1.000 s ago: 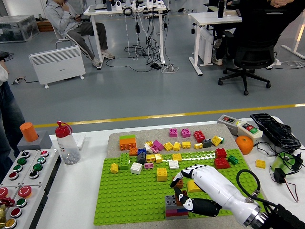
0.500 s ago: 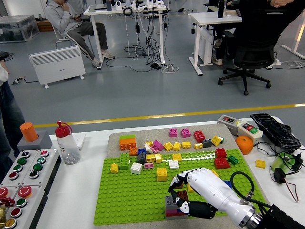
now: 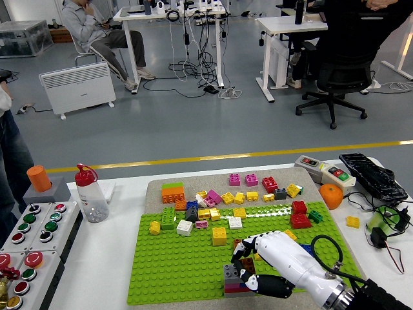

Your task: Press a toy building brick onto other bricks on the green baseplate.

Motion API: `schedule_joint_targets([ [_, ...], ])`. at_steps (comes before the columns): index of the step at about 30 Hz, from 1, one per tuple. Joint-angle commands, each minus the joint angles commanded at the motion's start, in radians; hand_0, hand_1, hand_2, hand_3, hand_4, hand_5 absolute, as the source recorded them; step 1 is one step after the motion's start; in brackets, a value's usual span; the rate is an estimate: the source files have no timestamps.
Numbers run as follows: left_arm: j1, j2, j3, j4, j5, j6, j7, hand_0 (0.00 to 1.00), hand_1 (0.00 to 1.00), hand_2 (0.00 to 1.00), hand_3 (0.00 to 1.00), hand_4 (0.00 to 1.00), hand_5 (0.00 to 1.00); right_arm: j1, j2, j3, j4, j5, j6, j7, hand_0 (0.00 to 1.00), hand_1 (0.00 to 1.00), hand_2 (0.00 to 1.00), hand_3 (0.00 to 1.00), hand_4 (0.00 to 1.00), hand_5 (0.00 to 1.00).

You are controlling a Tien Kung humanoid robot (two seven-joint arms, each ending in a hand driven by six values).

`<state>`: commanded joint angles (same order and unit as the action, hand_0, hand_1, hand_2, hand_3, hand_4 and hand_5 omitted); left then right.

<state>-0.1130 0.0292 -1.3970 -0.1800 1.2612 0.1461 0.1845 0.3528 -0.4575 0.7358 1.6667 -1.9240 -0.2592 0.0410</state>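
The green baseplate (image 3: 174, 271) lies in the middle of the table. Near its front edge stands a small stack (image 3: 231, 274), grey on top with red and blue layers under it. My right hand (image 3: 247, 265), white-shelled with black fingers, reaches in from the lower right and sits right against that stack. Its fingers (image 3: 243, 246) curl over a dark brown brick (image 3: 248, 261) and the thumb presses in from below. The hand hides the stack's right half. The left hand does not show.
Several loose bricks lie along the plate's back rows and on the grey mat (image 3: 193, 184) behind. An orange (image 3: 331, 195), a switch box (image 3: 326, 170) and cables lie at the right; a bottle (image 3: 90, 194) and a button panel (image 3: 32, 242) at the left.
My right hand has slid left and slightly down, closing in against the grey-topped stack, with the brown brick still under its fingers.
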Motion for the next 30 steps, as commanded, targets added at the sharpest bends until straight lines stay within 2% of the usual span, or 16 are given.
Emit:
schedule_joint_targets([
  [12, -0.001, 0.000, -0.001, 0.000, 0.001, 0.000, 0.001, 0.658, 0.679, 0.703, 0.576, 0.302, 0.998, -0.004, -0.010, -0.009, 0.024, 0.000, 0.002, 0.000, 0.477, 0.503, 0.515, 0.503, 0.335, 0.429],
  [30, 0.000, -0.001, -0.001, 0.000, 0.004, 0.000, 0.002, 0.659, 0.679, 0.703, 0.576, 0.302, 0.998, -0.001, -0.006, -0.022, -0.001, -0.002, 0.022, -0.021, 0.471, 0.500, 0.513, 0.500, 0.327, 0.425],
])
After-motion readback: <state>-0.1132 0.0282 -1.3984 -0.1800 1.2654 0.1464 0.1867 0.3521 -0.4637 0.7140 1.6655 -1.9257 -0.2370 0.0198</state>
